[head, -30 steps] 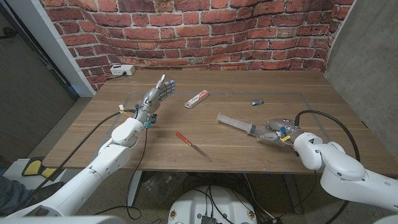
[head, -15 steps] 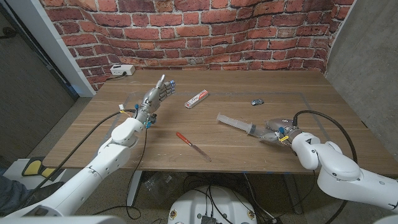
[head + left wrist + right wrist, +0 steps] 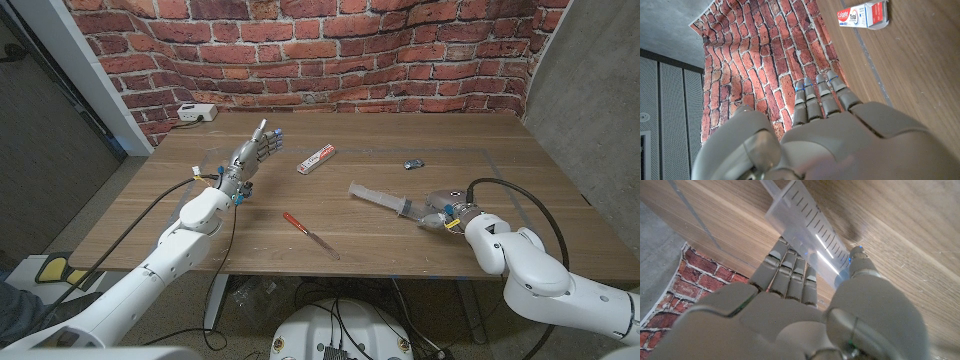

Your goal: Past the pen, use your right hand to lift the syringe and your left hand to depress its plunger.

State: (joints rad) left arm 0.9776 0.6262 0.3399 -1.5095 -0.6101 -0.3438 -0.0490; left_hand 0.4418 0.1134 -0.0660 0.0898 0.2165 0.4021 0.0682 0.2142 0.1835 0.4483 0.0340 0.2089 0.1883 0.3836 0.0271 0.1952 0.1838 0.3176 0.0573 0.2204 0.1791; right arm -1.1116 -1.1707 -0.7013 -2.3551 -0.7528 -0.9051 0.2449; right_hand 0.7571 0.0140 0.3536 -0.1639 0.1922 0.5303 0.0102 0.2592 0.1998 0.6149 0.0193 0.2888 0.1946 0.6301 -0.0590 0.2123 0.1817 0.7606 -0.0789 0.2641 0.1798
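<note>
the syringe lay on the wooden table beyond the red pen, its near end between the fingers and thumb of the right hand, which appeared closed around it. it did not look lifted yet, so raising it and pressing the plunger remained. the left hand stood well apart, fingers straight, holding nothing. the plunger end was hidden by the right hand.

Even, moderately bright light falls from above, leaving only short soft shadows on the counter and no harsh glare. The head view bends straight lines at its edges, so the brick wall bows. Both wrist views show their own hand large and slightly soft, with the wood grain beyond sharper.
</note>
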